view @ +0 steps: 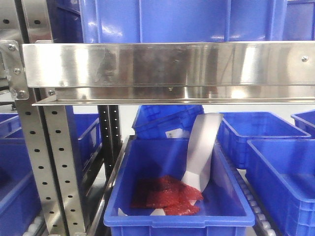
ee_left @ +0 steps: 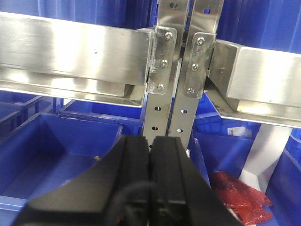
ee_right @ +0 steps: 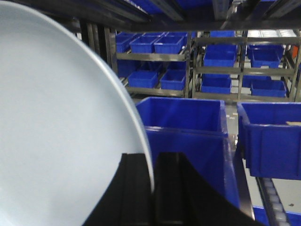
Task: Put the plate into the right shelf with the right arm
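The plate (ee_right: pixel 56 132) is large and pale grey-white and fills the left half of the right wrist view. My right gripper (ee_right: pixel 153 174) is shut on its rim, which passes between the two black fingers. A blue bin (ee_right: pixel 188 117) on the shelf stands just beyond the plate. My left gripper (ee_left: pixel 150 146) is shut and empty, and faces the steel shelf upright (ee_left: pixel 174 94). Neither gripper shows in the front view.
A steel shelf beam (view: pixel 167 66) crosses the front view. Under it a blue bin (view: pixel 177 219) holds red items (view: pixel 165 194) and a pale upright strip (view: pixel 202 147); I cannot tell what it is. More blue bins (view: pixel 275 162) stand at the right and left.
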`<action>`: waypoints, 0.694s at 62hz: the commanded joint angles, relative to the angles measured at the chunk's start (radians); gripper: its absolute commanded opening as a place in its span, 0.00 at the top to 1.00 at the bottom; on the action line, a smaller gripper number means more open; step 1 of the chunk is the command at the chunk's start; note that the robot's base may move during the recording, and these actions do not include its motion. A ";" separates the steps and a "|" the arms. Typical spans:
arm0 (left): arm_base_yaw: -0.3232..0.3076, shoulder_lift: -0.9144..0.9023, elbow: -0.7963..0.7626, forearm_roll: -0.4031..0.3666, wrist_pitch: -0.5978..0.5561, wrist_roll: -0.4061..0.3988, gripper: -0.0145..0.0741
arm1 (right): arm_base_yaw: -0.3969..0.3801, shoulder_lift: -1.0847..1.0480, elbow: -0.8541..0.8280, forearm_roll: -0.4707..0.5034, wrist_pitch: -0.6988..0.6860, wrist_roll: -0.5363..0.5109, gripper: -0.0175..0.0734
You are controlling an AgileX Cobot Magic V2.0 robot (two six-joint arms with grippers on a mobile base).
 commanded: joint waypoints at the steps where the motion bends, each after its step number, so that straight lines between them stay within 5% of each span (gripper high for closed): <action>1: -0.002 -0.010 0.010 -0.008 -0.090 -0.007 0.98 | 0.001 0.035 -0.081 0.007 -0.116 -0.002 0.75; 17: -0.002 -0.010 0.010 -0.008 -0.090 -0.007 0.98 | 0.007 0.110 -0.099 0.007 -0.116 -0.002 0.71; 32: -0.002 -0.010 0.010 -0.008 -0.090 -0.007 0.98 | 0.008 0.109 -0.099 0.017 -0.115 0.000 0.30; 43: -0.002 -0.010 0.010 -0.008 -0.090 -0.007 0.98 | 0.008 0.089 -0.099 0.069 -0.124 0.008 0.41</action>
